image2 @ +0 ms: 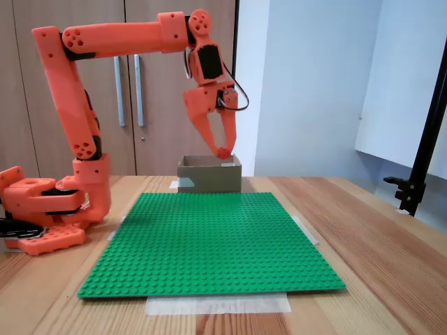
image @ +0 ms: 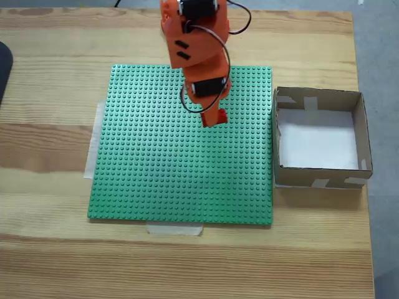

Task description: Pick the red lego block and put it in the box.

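My orange gripper (image2: 223, 151) hangs in the air, fingers pointing down, shut on the red lego block (image2: 225, 153), a small red piece pinched at the fingertips. Seen from above in a fixed view, the gripper (image: 214, 118) and the block (image: 216, 116) are over the upper right part of the green baseplate, left of the box. The box (image: 319, 99) is a shallow brown cardboard square with a white bottom and pale tape patches, standing just off the plate's right edge. In the side-on fixed view the box (image2: 209, 176) stands beyond the plate's far edge, below the gripper.
A large green studded baseplate (image: 162, 168), taped to the wooden table, lies under the arm. The arm's base (image2: 49, 209) stands left of the baseplate (image2: 209, 244) in the side-on fixed view. A black stand (image2: 419, 174) rises at the right.
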Action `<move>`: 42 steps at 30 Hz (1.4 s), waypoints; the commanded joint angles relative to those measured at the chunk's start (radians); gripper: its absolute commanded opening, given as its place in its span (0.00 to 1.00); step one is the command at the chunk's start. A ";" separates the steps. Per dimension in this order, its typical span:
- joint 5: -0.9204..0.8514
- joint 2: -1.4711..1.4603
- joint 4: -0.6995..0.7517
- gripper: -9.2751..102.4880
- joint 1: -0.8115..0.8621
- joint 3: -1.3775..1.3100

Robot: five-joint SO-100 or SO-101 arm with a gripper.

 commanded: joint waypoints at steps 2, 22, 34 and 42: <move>0.023 0.026 0.005 0.09 -0.071 -0.071; 0.109 0.017 -0.002 0.08 -0.391 -0.132; 0.155 -0.078 0.002 0.08 -0.453 -0.212; 0.158 -0.196 0.008 0.08 -0.477 -0.345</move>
